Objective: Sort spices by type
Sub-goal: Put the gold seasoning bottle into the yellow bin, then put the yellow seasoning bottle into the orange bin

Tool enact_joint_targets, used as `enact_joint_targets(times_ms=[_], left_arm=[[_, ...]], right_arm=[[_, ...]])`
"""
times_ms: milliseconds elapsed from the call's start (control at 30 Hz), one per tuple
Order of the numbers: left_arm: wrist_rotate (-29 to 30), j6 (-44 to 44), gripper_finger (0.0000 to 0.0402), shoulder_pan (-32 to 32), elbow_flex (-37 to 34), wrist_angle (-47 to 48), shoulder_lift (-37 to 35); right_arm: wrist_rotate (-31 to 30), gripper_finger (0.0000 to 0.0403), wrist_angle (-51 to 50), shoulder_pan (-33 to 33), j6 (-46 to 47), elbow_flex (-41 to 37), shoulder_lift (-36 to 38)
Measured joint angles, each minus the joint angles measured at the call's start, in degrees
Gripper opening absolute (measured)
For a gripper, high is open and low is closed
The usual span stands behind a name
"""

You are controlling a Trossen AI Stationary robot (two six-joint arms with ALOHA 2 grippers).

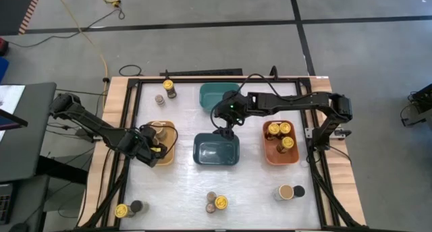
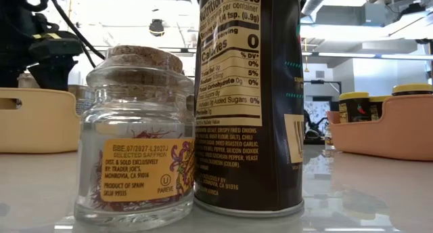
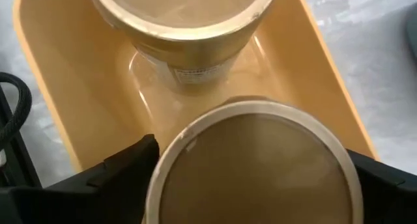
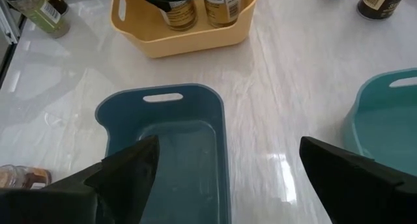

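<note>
My left gripper (image 1: 154,151) is down in the yellow bin (image 1: 170,151), open around a wide tan-topped jar (image 3: 254,172). A second tan-topped jar (image 3: 182,15) stands in the same bin just beyond it. My right gripper (image 1: 226,127) hovers open over the far end of the dark-blue bin (image 1: 216,151), which shows nothing inside (image 4: 182,152). The orange bin (image 1: 280,158) holds yellow-lidded jars (image 1: 273,129). Other jars stand in pairs on the table near the far-left corner (image 1: 169,89) and along the near edge (image 1: 216,202). My left gripper has the wide tan-topped jar between its two open fingers, one finger (image 3: 124,168) on each side of the jar's upper wall below the lid rim (image 3: 159,165). The fingers come from above. The jar stays upright inside the yellow bin; its base is hidden.
The teal bin (image 1: 216,97) lies at the far side, behind the dark-blue one. More jars stand at the near left (image 1: 128,208) and the near right (image 1: 290,191). A cork-topped glass jar (image 2: 139,124) and a dark jar (image 2: 250,91) fill the low view.
</note>
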State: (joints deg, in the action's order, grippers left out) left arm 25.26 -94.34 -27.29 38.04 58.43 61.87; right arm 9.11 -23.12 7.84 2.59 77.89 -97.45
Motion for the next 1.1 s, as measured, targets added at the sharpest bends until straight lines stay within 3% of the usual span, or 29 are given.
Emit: enact_joint_targets(times_ms=[533,967,1100], left_arm=[[0.2,0.85,0.0359,0.0,7.34,6.59,-0.02],[1.92,3.33,0.0359,0.0,18.32,22.73,-0.06],[1.94,8.8,0.0359,0.0,19.85,24.13,-0.07]], right_arm=[[0.0,0.0398,0.03,0.01,0.85,0.0,0.0],[0.0,0.0398,0.07,0.15,2.07,0.0,-0.02],[0.0,0.0398,0.07,0.15,2.1,0.0,-0.02]])
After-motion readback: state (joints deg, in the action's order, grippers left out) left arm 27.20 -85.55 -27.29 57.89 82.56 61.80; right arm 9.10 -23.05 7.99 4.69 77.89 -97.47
